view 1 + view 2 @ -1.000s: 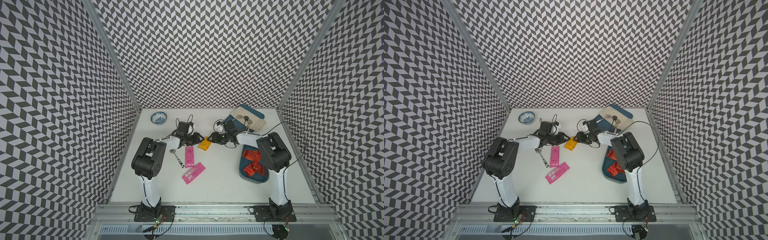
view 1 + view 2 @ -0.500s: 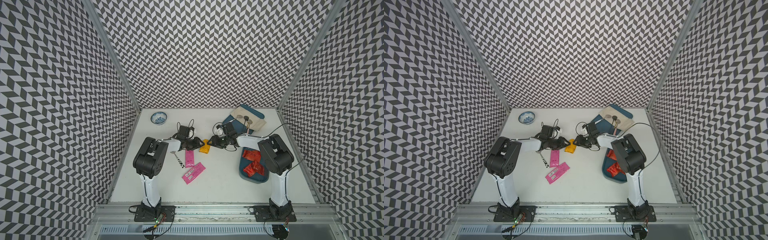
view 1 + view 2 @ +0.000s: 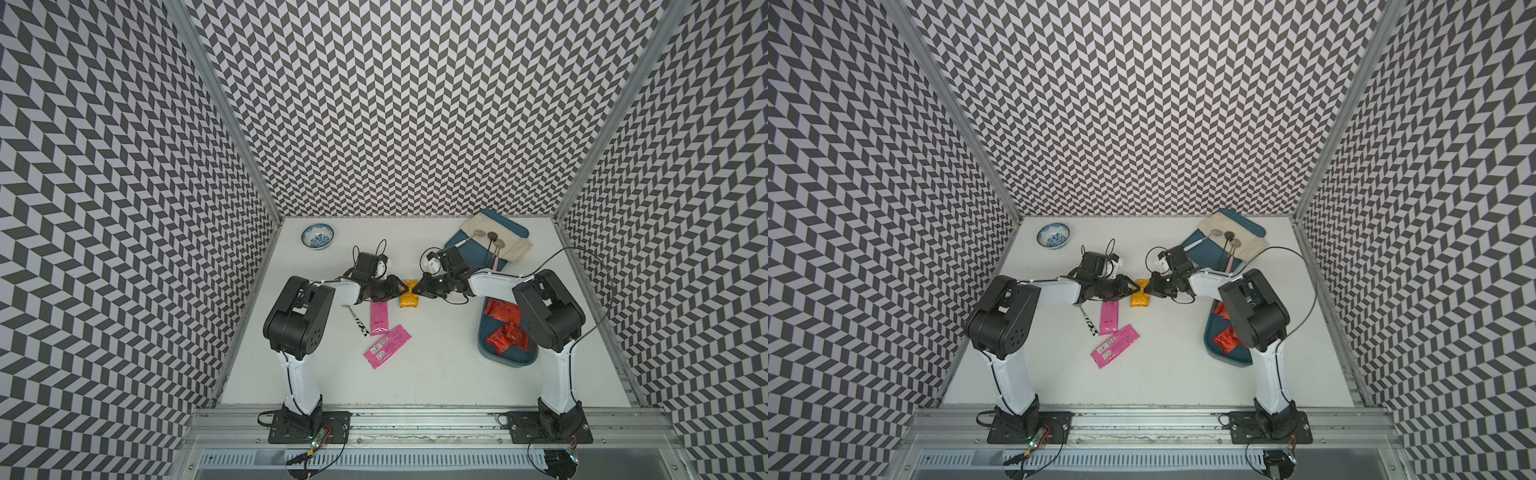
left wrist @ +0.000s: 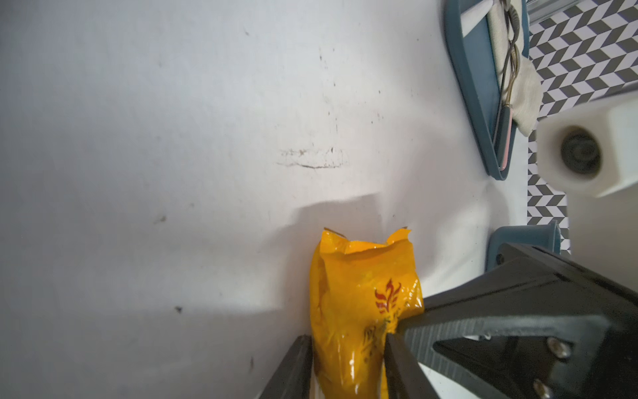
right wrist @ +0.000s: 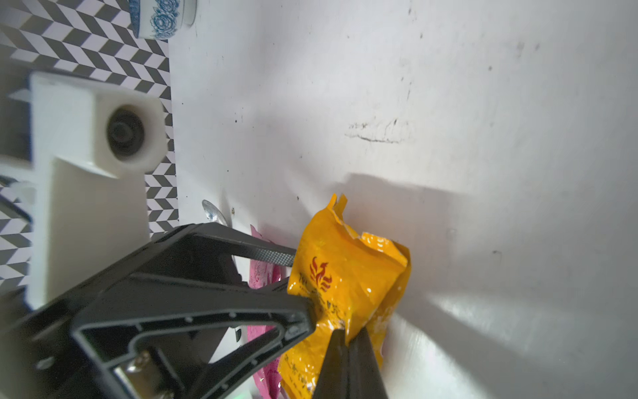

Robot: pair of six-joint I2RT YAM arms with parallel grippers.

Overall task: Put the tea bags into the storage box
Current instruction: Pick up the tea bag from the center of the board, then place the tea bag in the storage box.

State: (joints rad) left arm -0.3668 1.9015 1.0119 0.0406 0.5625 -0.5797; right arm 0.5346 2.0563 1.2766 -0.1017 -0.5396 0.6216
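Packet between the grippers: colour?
The packet is yellow-orange with a red emblem; best in right wrist view.

Yellow packet (image 4: 359,311) glossy crinkled foil; table (image 4: 172,138) matt white, scuffed; tray (image 4: 462,86) smooth plastic.

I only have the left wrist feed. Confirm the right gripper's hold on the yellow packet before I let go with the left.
Observer: In the right wrist view the right gripper has its jaws shut on an edge of the yellow tea bag.
Operator: Count what is already in the storage box.
Observer: In both top views three red tea bags lie inside the storage box.
Operator: List what is not in the box yet.
Observer: Two pink sachets lie flat on the table, outside the box, on the left arm's side.
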